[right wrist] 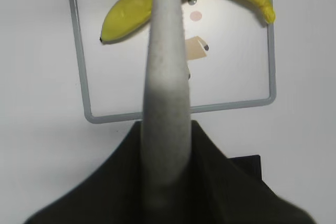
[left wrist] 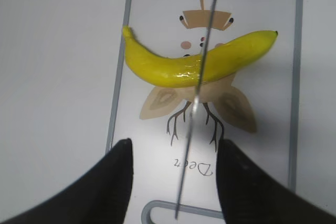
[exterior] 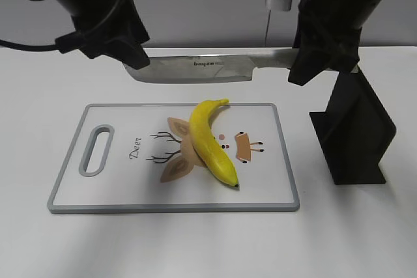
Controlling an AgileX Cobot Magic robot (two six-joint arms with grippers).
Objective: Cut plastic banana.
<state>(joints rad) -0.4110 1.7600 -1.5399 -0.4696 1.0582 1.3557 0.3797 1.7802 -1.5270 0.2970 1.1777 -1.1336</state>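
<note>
1. Exterior view shows the plastic banana (exterior: pixel 210 140) lying on a white cutting board (exterior: pixel 130 183) with a deer picture. Its stem points to about 1 o'clock and its dark tip to about 5 o'clock.
2. A big knife (exterior: pixel 195 68) is up in the air behind the board, at 12 o'clock from the banana. It is level and lies sideways.
3. The right gripper (exterior: pixel 306 56) is closed on the knife handle. It sits at about 2 o'clock from the banana.
4. The left gripper (exterior: pixel 133 56) is by the knife's point, at about 10 o'clock from the banana. Its two black fingers (left wrist: pixel 113 182) stand apart on either side of the thin blade, so it is not holding anything.
5. A black stand (exterior: pixel 355 128) sits on the table at 3 o'clock from the board.
6. Both arms come down from the top, dark and bent over the table.
</note>
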